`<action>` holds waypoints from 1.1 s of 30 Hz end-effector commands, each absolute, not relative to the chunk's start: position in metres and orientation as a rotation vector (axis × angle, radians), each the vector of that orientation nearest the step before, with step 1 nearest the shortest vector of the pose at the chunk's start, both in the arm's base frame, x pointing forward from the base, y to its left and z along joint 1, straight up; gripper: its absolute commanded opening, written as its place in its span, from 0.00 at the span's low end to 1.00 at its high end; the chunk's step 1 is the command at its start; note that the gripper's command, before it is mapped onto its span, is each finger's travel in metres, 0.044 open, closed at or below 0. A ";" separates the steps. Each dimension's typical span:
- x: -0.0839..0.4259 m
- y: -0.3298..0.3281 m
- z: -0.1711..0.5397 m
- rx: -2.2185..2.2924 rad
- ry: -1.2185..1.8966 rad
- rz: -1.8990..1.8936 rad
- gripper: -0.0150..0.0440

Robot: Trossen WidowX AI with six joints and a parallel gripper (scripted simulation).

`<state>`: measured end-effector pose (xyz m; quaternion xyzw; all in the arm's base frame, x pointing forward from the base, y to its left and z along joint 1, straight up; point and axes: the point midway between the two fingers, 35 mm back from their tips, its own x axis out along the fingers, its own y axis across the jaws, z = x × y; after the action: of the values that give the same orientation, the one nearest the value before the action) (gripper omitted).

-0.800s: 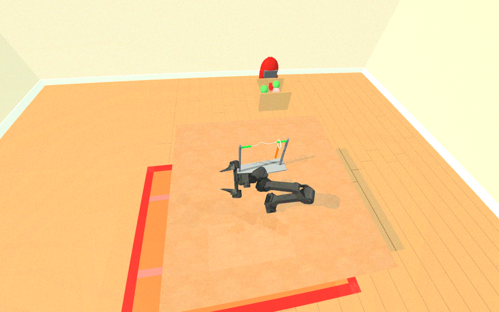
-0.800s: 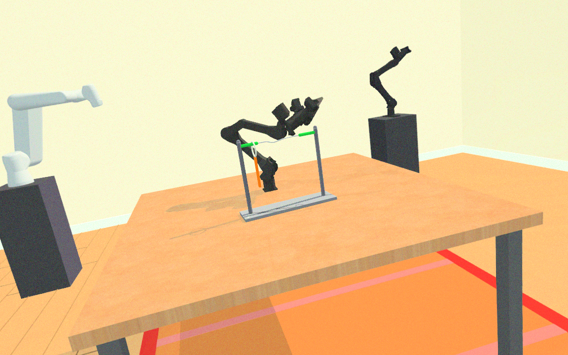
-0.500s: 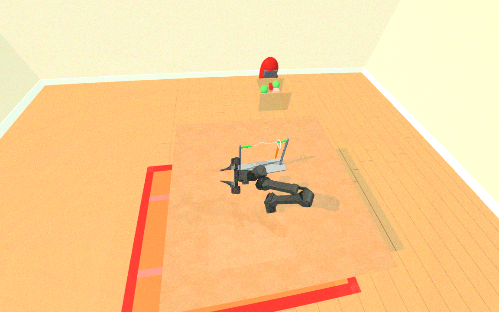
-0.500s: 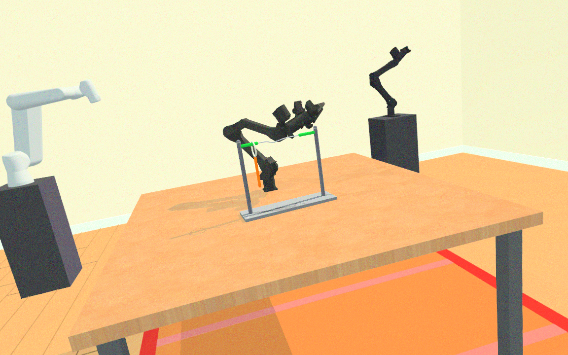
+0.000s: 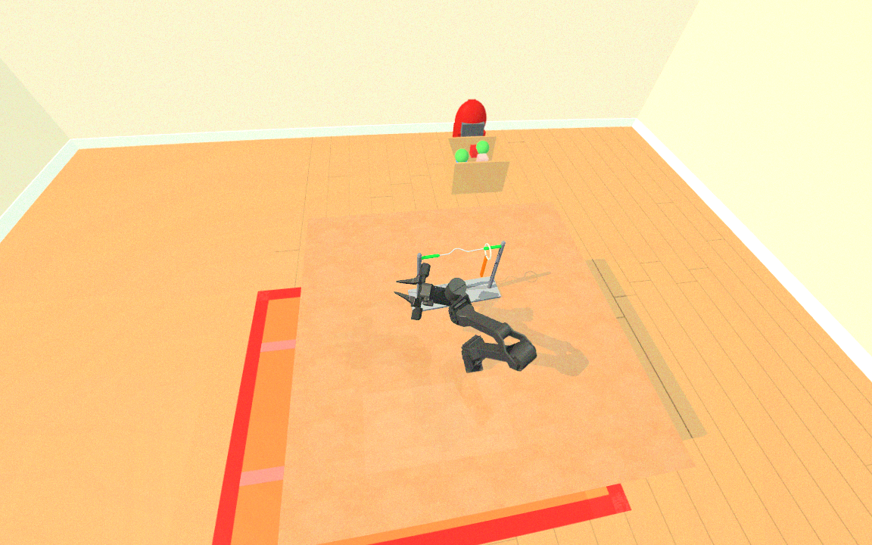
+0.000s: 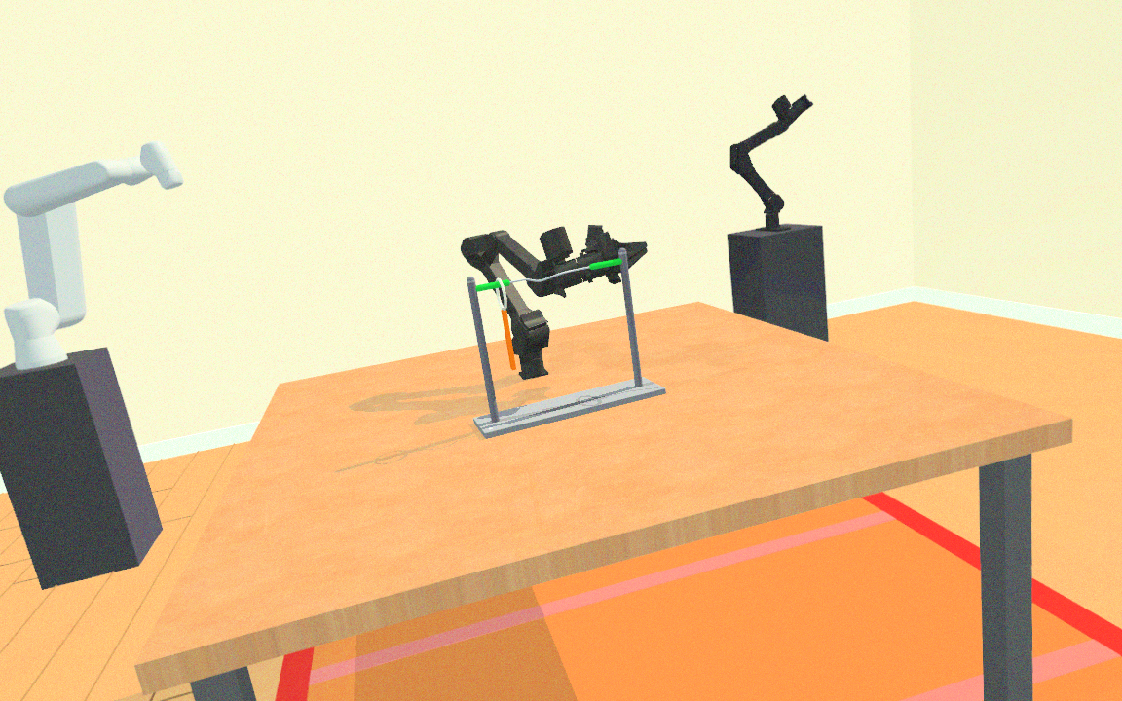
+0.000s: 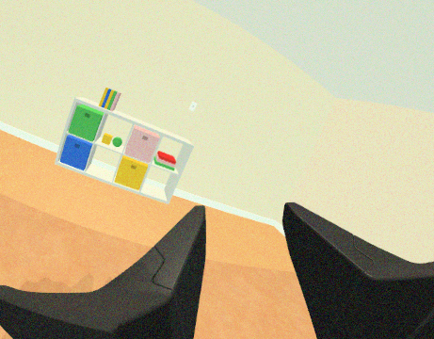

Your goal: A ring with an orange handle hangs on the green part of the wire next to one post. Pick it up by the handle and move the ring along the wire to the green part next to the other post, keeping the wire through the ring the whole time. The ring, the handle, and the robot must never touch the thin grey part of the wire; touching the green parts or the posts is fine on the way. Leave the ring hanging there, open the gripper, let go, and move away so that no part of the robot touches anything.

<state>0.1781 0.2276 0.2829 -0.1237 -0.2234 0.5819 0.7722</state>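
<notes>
The white ring (image 5: pixel 487 258) (image 6: pixel 497 294) hangs around the green wire part (image 5: pixel 497 246) (image 6: pixel 486 286) beside one post (image 5: pixel 496 267) (image 6: pixel 481 349), its orange handle (image 5: pixel 483 266) (image 6: pixel 508 340) pointing down. The other green part (image 5: pixel 429 256) (image 6: pixel 606 264) is bare, beside the other post (image 6: pixel 631 322). The thin grey wire runs between them. My gripper (image 5: pixel 397 287) (image 6: pixel 645 249) (image 7: pixel 245 214) is partly open and empty, at the ringless post and pointing away from the ring. In the exterior view it is behind that post; contact cannot be told. Ring and handle are outside the wrist view.
The posts stand on a grey base plate (image 6: pixel 648 389) on the wooden table (image 5: pixel 371 434) (image 6: pixel 722 435). My arm (image 5: pixel 487 325) (image 6: pixel 508 296) reaches alongside the frame, behind the wire in the exterior view. A shelf (image 7: pixel 175 184) stands far off by the wall.
</notes>
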 end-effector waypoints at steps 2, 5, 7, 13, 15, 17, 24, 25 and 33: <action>0.210 0.202 0.255 -0.295 -0.380 1.171 0.53; 0.226 0.184 0.242 -0.301 -0.327 1.113 0.53; 0.235 0.172 0.234 -0.303 -0.293 1.075 0.53; 0.257 0.131 0.209 -0.294 -0.194 0.958 0.53; 0.262 0.117 0.200 -0.286 -0.163 0.918 0.53; 0.266 0.103 0.193 -0.277 -0.133 0.879 0.53; 0.273 0.053 0.166 -0.231 -0.036 0.737 0.53; 0.273 0.046 0.163 -0.224 -0.025 0.719 0.53; 0.266 -0.006 0.136 -0.150 0.053 0.568 0.53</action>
<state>0.2711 0.0138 0.1495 -0.0915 0.0091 0.3078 0.9470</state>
